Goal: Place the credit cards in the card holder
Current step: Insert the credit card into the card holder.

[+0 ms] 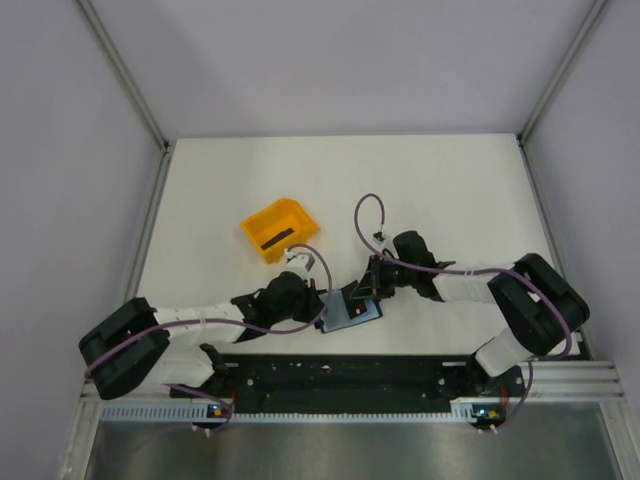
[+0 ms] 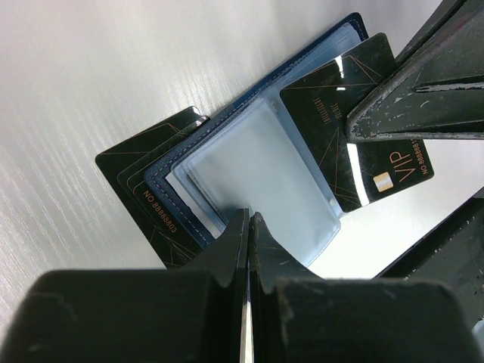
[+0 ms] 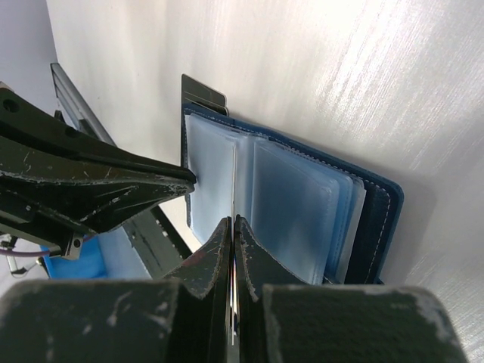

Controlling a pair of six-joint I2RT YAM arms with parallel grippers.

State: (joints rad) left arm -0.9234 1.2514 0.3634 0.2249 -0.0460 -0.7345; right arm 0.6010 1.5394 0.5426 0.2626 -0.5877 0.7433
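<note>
From above, we see the card holder (image 1: 352, 314) lying open on the white bench (image 1: 450, 200), near the front edge and between the two arms. The left hand (image 1: 303, 290) meets it from the left and the right hand (image 1: 372, 287) from the right. An orange bin (image 1: 300, 213) stands just behind the left hand, with a dark flat piece (image 1: 278, 238) in it.

In the left wrist view, the left hand (image 2: 246, 223) is pinched together on the edge of a clear sleeve (image 2: 257, 162) of the card holder. At upper right, the right hand (image 2: 355, 128) is clamped on a black credit card (image 2: 333, 113) marked VIP, tilted over the open sleeves. A second card (image 2: 144, 181) pokes out from under the holder's navy cover.

In the right wrist view, we look along the gripped credit card (image 3: 233, 181), edge-on between the closed fingers. Its far edge is at the sleeves, but we cannot tell whether it sits in a pocket.
</note>
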